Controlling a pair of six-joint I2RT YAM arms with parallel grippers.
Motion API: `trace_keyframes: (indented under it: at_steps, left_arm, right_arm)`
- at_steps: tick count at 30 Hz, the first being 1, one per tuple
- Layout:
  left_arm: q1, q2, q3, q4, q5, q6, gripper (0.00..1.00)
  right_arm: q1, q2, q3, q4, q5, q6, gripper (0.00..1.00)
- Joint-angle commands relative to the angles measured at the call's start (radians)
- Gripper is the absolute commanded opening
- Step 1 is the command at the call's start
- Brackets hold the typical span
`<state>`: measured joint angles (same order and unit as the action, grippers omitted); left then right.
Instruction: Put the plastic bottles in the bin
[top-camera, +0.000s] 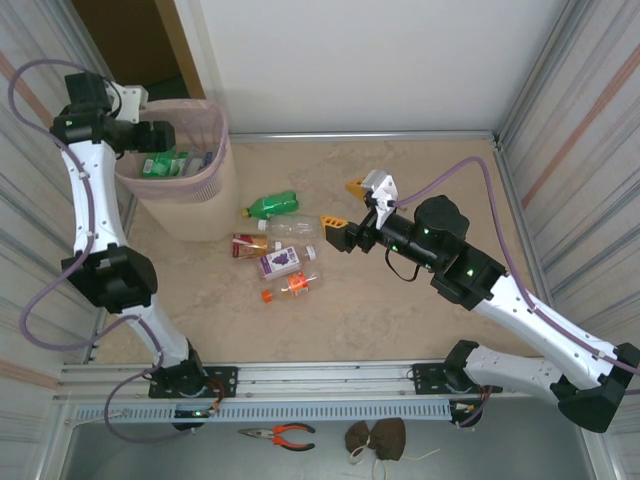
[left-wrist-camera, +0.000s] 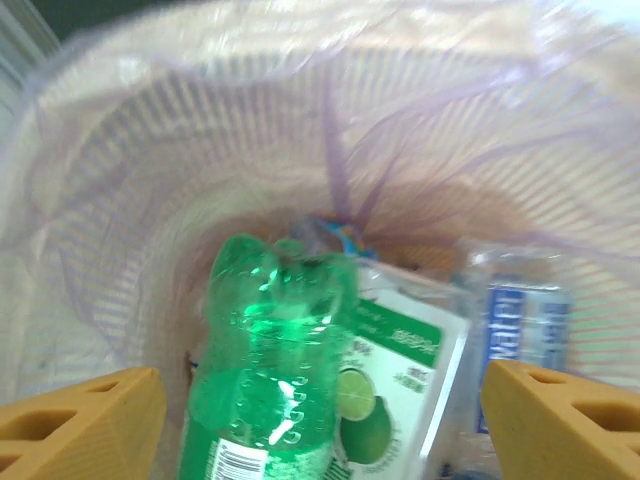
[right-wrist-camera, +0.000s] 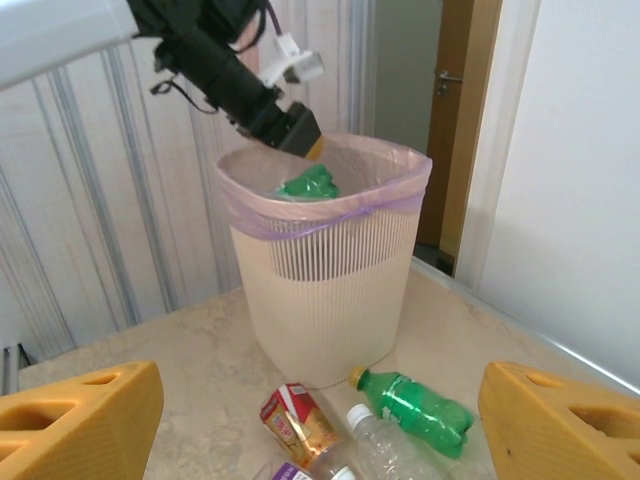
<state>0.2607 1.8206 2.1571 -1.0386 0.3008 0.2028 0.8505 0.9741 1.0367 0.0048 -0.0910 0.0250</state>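
The pale pink mesh bin stands at the far left of the table and holds several bottles. My left gripper hovers over its mouth, open, fingers wide apart. A green bottle lies blurred between and below them, beside a lime-label bottle and a blue-label one. From the right wrist view that green bottle shows at the bin's rim. My right gripper is open and empty mid-table. Right of the bin lie a green bottle, a clear one, and red-label, purple-label and orange ones.
Corrugated walls close in the table's left and right sides, and a white wall stands at the back. Pliers and a brown cloth lie below the front rail. Bare tabletop stretches before the right arm.
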Motion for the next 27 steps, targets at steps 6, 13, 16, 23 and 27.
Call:
trace_keyframes:
  at_steps: [6,13,16,23,27]
  left_arm:
    - [0.007,-0.06,0.019,0.06,0.101,-0.017,0.63]
    - [0.007,0.065,0.029,0.079,-0.009,0.019,0.57]
    - [0.007,0.106,0.012,0.077,-0.026,0.025,0.52]
    - [0.007,0.077,-0.067,0.116,0.039,0.002,0.45]
    - [0.008,0.021,-0.056,0.132,0.058,-0.014,0.54]
  right_arm:
    - [-0.002,-0.024,0.011,-0.034,0.035,0.052,0.8]
    - [-0.001,-0.018,0.02,-0.05,0.036,0.042,0.81]
    - [-0.001,-0.013,0.018,-0.047,0.039,0.044,0.8]
    - [-0.001,0.009,0.033,-0.074,0.047,0.053,0.8]
    - [-0.001,0.046,0.05,-0.122,0.057,0.053,0.8]
